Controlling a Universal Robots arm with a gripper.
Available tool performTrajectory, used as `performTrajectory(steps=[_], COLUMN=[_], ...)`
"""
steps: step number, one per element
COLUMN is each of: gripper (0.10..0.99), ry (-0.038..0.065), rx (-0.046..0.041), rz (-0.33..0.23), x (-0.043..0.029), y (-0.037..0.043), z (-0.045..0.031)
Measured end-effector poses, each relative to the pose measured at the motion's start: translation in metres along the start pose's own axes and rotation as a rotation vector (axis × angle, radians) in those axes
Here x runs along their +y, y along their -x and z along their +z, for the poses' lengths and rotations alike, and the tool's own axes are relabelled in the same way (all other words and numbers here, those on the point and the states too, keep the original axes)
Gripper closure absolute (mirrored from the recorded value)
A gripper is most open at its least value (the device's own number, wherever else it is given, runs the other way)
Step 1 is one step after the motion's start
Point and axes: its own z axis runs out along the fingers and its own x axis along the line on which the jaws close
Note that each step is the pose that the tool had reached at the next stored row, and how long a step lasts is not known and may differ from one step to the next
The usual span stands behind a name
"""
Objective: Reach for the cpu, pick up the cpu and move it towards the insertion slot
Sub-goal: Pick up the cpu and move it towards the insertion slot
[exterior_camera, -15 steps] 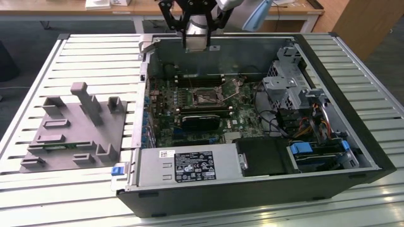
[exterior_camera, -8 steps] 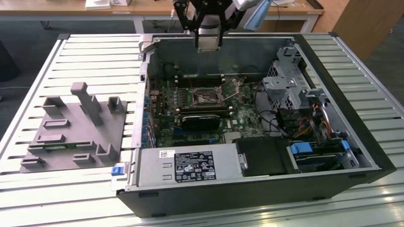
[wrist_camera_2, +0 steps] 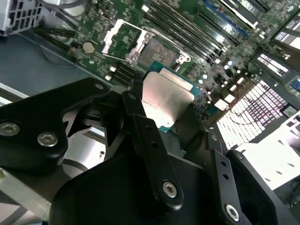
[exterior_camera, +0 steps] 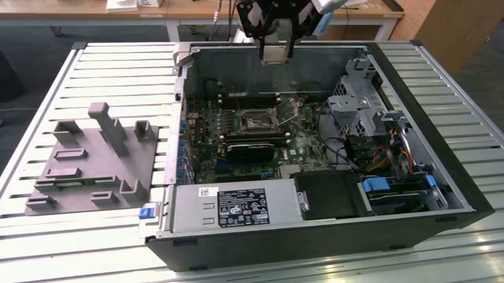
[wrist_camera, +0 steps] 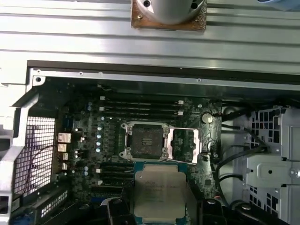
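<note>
While I hover: black gripper [wrist_camera_2: 161,105] clamped on flat silvery square cpu [wrist_camera: 159,190]
Below: dark metal-framed insertion slot [wrist_camera: 144,141], uncovered

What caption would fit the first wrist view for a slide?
The claw holds the cpu above the motherboard, close to the open insertion slot.

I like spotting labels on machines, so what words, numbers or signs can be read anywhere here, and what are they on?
Black label on the power supply box: print is there, but too small to read.
Small white sticker above it: blurred, unreadable.
The cpu, held in the gripper: faint lines of print on its metal top, not legible.
No text can be quoted as it reads.
</note>
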Motion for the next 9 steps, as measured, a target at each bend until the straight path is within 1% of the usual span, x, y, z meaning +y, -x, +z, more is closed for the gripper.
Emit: performTrajectory(steps=[2, 4, 9], gripper=[0.557, 0.557, 0.557], ry=[0.0, 0.0, 0.0], rx=[0.0, 0.0001, 0.0], rz=[0.0, 0.0, 0.0], x=[-0.0001, -0.0002, -0.0002], y=[0.0062, 0.0106, 0.0113], z=[0.0002, 0.0003, 0.0003])
